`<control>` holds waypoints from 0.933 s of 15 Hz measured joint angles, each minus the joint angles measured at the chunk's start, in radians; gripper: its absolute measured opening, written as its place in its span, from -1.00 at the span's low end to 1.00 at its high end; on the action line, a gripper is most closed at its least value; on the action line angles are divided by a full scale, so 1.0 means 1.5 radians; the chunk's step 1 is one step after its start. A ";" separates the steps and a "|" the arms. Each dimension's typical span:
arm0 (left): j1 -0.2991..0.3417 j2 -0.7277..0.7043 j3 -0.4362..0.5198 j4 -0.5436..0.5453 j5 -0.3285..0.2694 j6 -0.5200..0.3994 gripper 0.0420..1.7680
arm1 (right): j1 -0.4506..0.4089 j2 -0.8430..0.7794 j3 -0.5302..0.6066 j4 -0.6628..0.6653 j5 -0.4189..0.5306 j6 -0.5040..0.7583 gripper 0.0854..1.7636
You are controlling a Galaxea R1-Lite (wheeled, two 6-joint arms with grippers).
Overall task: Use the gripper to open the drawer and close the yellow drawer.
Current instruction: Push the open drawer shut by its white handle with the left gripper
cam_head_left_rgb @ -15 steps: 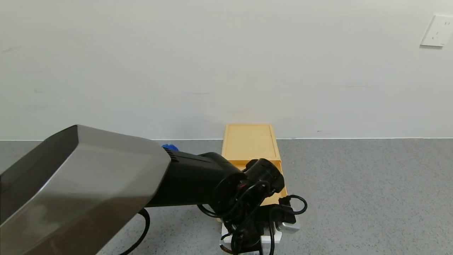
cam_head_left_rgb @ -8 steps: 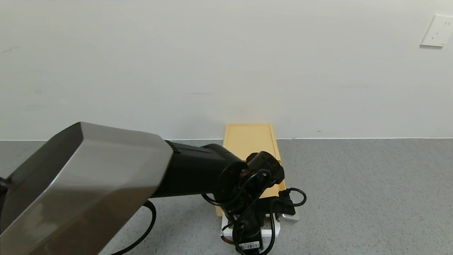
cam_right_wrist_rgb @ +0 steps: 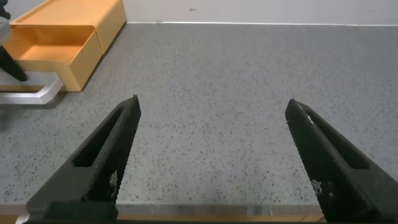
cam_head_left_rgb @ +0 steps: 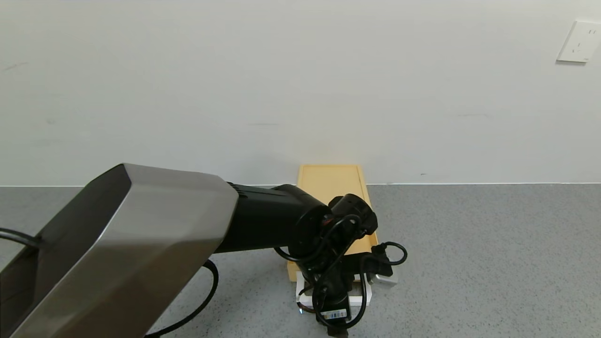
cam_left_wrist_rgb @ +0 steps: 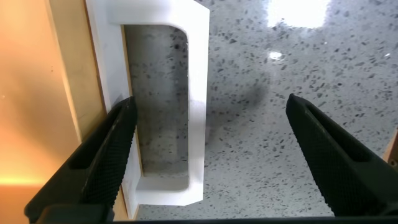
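The flat yellow case [cam_head_left_rgb: 328,180] stands against the wall. Its pale-yellow drawer [cam_head_left_rgb: 292,271] is partly pulled out toward me, with the white loop handle [cam_head_left_rgb: 366,297] at its front. My left gripper [cam_head_left_rgb: 334,303] points down over that handle. In the left wrist view the left gripper [cam_left_wrist_rgb: 211,155] is open; the handle's outer bar [cam_left_wrist_rgb: 198,74] lies between the fingers, one finger [cam_left_wrist_rgb: 112,155] by the drawer front [cam_left_wrist_rgb: 37,93]. My right gripper [cam_right_wrist_rgb: 211,155] is open and empty over bare table; that view shows the drawer [cam_right_wrist_rgb: 56,46] far off.
The grey speckled tabletop [cam_head_left_rgb: 493,253] runs to a white wall. A wall socket [cam_head_left_rgb: 578,41] sits at the upper right. My left arm's silver forearm [cam_head_left_rgb: 131,244] covers the table's left part, with a black cable looping below it.
My left gripper has moved toward the wall with the handle; the drawer has slid further into the case, so less of the tray shows.
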 joint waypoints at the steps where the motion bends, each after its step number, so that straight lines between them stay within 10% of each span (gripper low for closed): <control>1: 0.004 0.004 -0.006 -0.002 0.000 0.004 0.97 | 0.000 0.000 0.000 0.000 0.000 0.000 0.94; 14: 0.037 0.067 -0.156 0.065 0.001 0.026 0.97 | 0.000 0.000 0.000 0.000 0.000 0.000 0.94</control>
